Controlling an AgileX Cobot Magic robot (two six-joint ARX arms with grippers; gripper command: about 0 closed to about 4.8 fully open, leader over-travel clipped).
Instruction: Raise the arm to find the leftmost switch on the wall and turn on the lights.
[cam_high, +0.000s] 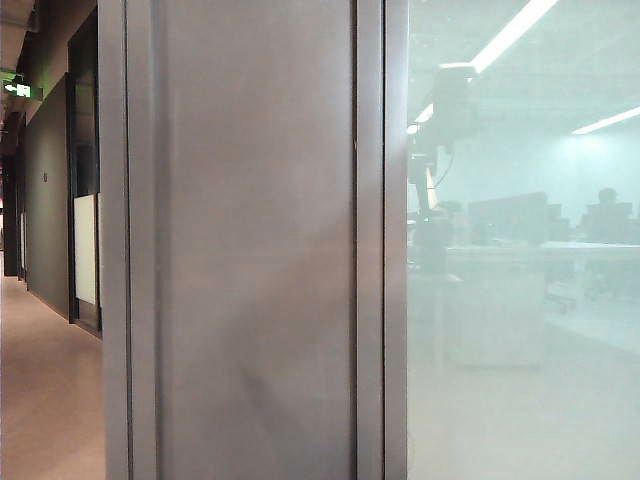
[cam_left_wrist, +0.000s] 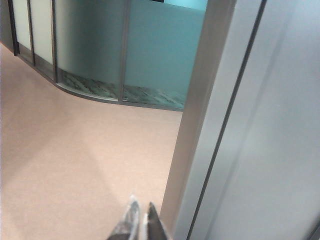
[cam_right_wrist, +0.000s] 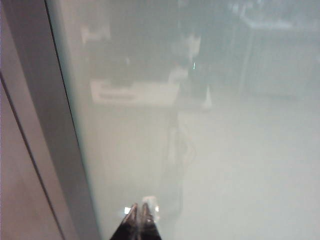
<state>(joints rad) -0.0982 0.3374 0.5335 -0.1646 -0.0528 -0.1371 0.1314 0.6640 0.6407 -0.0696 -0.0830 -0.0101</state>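
Arm (cam_high: 440, 150) hazy behind frosted glass (cam_high: 520, 330); left hand (cam_left_wrist: 140, 220), right hand (cam_right_wrist: 139, 216) closed.

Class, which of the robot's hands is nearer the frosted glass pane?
Right. The right hand points at the frosted glass pane, fingertips together. The left hand sits beside the grey metal frame post, over beige floor.

arm (cam_high: 437, 150) — hazy dark silhouette | upright, boxy head on top | behind frosted glass
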